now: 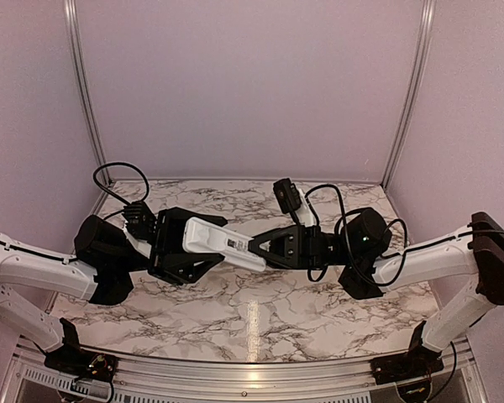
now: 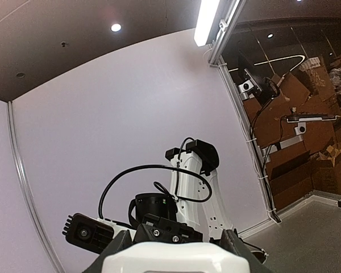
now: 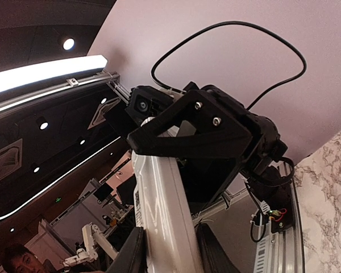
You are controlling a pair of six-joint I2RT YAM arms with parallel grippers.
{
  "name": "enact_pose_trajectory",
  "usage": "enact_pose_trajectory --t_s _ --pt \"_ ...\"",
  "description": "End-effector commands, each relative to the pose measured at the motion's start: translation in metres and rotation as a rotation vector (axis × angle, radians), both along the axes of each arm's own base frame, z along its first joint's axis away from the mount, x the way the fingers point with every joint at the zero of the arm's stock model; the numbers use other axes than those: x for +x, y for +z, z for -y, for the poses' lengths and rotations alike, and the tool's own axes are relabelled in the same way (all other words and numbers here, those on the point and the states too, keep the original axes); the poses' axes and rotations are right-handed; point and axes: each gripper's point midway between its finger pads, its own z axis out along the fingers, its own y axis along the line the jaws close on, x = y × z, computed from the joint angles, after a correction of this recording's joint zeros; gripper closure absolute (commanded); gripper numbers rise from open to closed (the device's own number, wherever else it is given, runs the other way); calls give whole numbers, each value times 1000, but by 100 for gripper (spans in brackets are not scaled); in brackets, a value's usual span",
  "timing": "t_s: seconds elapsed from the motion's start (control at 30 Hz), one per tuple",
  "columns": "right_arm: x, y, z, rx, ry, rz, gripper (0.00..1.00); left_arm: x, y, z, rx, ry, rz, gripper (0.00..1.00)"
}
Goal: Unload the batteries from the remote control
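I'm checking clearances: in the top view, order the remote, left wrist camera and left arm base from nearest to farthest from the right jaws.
1. Remote, touching, at centre.
2. Left wrist camera, left of centre, just beyond the remote's far end.
3. Left arm base, bottom-left corner.

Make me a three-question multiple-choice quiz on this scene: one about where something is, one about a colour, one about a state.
1. Where is the remote control?
A) held between the left gripper and the right gripper
B) in the left gripper alone
C) in the right gripper alone

2. What colour is the remote control's body?
A) black
B) red
C) white

3. What state is the right gripper in?
A) open, clear of the remote control
B) shut on the remote control
C) out of view

Answers:
1 A: the top view shows a gripper on each end.
2 C: its body is white in every view.
3 B: its fingers clamp the remote control in the right wrist view.
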Motion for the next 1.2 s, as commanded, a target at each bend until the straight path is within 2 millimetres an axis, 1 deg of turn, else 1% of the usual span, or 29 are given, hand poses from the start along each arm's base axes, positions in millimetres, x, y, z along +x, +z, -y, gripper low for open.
enact_pose_trajectory --t_s 0.0,0.03,0.1,0.13,0.27,0.33,0.37,0.47,0.6,0.7,0.73,0.77,0.8,0.9,1.0,1.1,1.17 --pt "-8 17 1 66 5 86 100 29 -9 -4 1 92 -87 76" --pt "-8 17 2 66 3 86 100 32 -10 -4 2 101 -96 66" --pt "-8 18 2 69 0 91 100 37 -15 -6 6 119 -113 49" --pt "-8 18 3 70 -5 93 100 39 -16 -7 5 128 -122 43" --pt "0 16 2 51 -62 96 100 49 -22 -12 8 158 -158 28" --pt "7 13 4 39 -104 94 100 53 -25 -14 15 169 -177 15" --pt "10 12 5 34 -124 92 100 55 -26 -14 19 176 -185 10" --pt "18 10 10 30 -168 91 100 61 -31 -15 33 194 -215 2" --pt "29 5 15 20 -207 92 100 66 -38 -20 49 211 -261 1" --pt "45 -4 20 -14 -248 89 100 73 -47 -28 66 243 -344 1" --pt "49 -7 22 -23 -264 91 100 79 -54 -29 90 272 -382 1" --pt "54 -10 24 -39 -279 94 100 83 -54 -33 96 300 -416 1" --pt "58 -14 25 -58 -299 101 100 91 -59 -36 114 342 -465 1" --pt "70 -27 25 -129 -369 154 100 111 -72 -40 193 458 -584 1" --pt "79 -38 26 -200 -422 206 100 126 -83 -44 320 575 -613 1" --pt "83 -41 31 -229 -449 254 100 142 -93 -63 291 702 -668 1" --pt "80 -42 32 -248 -451 299 100 146 -102 -69 284 724 -706 1"
